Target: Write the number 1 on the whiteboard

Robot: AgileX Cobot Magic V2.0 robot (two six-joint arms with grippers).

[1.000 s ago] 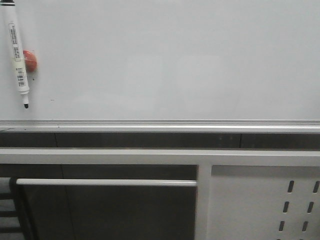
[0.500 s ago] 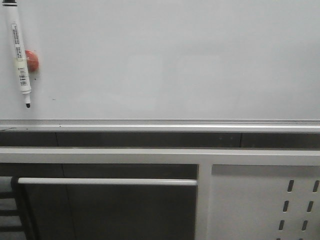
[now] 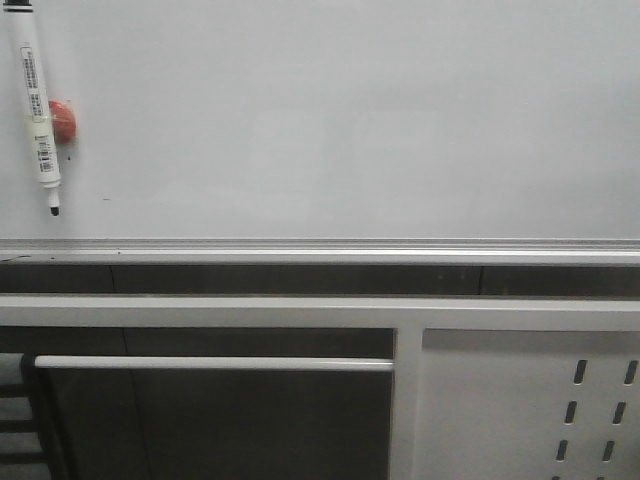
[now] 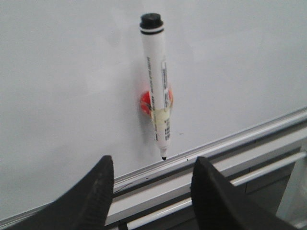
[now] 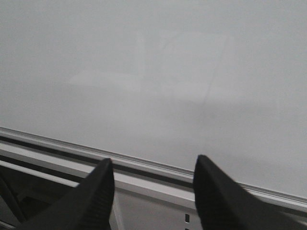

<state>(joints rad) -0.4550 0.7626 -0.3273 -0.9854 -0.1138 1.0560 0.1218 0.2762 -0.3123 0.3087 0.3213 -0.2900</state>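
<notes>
On the whiteboard you see a marker hanging tip-down over a red magnet, far left. Both end effectors, left and right, are released, grasping nothing.

Whiteboard: pale grey-white, glossy, plain, w/ silver bottom rail. Marker: white barrel, black cap end and black tip, printed label w/ small dark text and barcode-like stripes, yellowish tape band round the middle. Round magnet behind it: red-orange. A few tiny dark specks on board nr the marker (too small to read). Frame below: light grey bars over dark brown-black gaps. Perforated panel: white, w/ rows of slanted dark slots. Gripper fingers in both wrist views: matte black, finely ribbed.
</notes>
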